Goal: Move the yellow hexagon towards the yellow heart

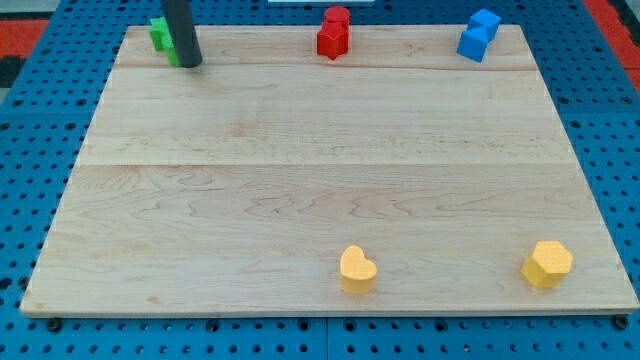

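Note:
The yellow hexagon (547, 263) lies near the board's bottom right corner. The yellow heart (357, 269) lies at the bottom edge, a little right of centre, well to the left of the hexagon. My tip (190, 63) rests at the view's top left, far from both yellow blocks, touching or right beside a green block (160, 35) that the rod partly hides.
A red block (334, 32) stands at the top centre edge. A blue block (478, 35) stands at the top right. The wooden board (300, 170) lies on a blue pegboard surface (30, 120).

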